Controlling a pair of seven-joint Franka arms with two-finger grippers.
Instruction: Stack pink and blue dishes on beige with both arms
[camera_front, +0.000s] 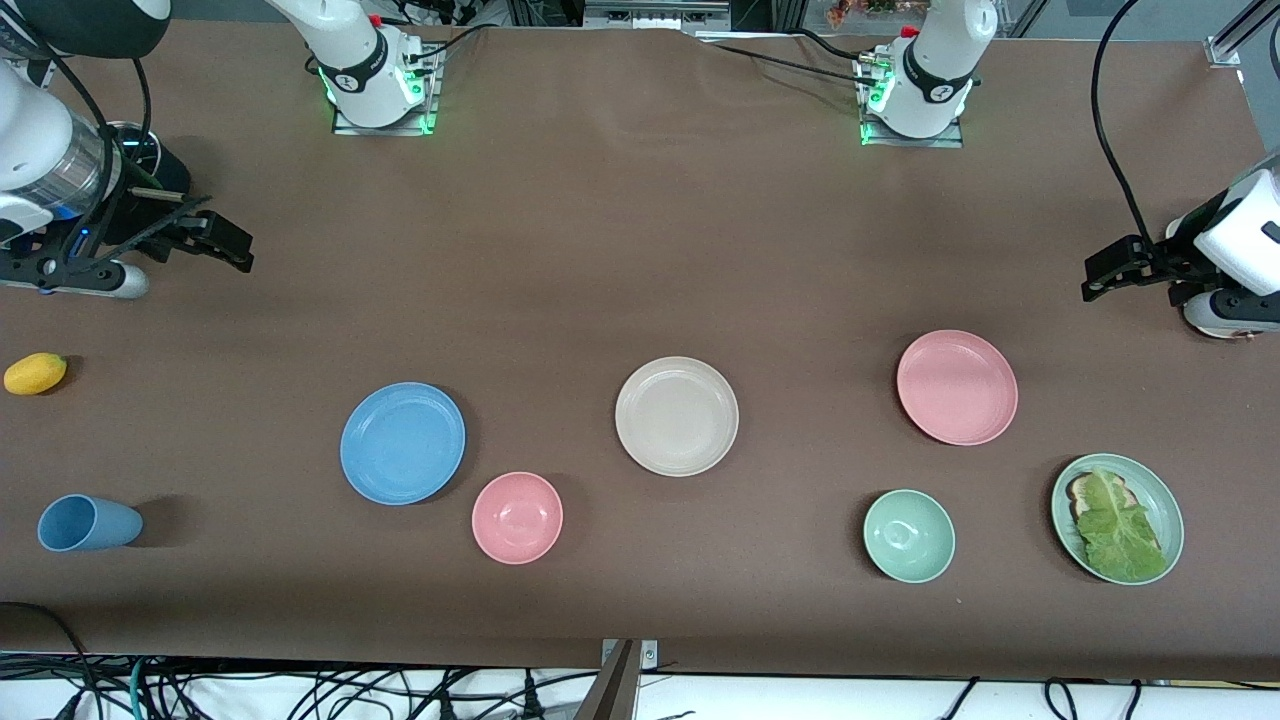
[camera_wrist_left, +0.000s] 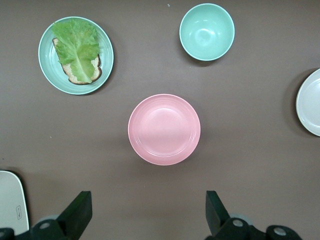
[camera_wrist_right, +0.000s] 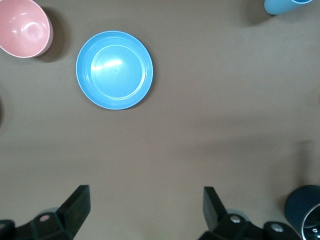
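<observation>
Brown desk (camera_front: 640, 250) carrying everything. Beige plate (camera_front: 677, 416) at mid-desk, bare. Blue plate (camera_front: 402, 443) toward the right arm's end, pink plate (camera_front: 957, 387) toward the left arm's end, both well apart from the beige one. Left gripper (camera_wrist_left: 147, 212) raised over bare desk at its own end, fingers (camera_wrist_left: 79, 210) spread wide, holding nothing. Right gripper (camera_wrist_right: 146, 210) likewise over bare desk at its end, fingers (camera_wrist_right: 77, 206) wide, empty.

Glossy plastic-looking blue plate (camera_front: 402, 443), pink plate (camera_front: 957, 387) and beige plate (camera_front: 676, 416) on smooth brown cloth-like table cover (camera_front: 620, 230).
</observation>
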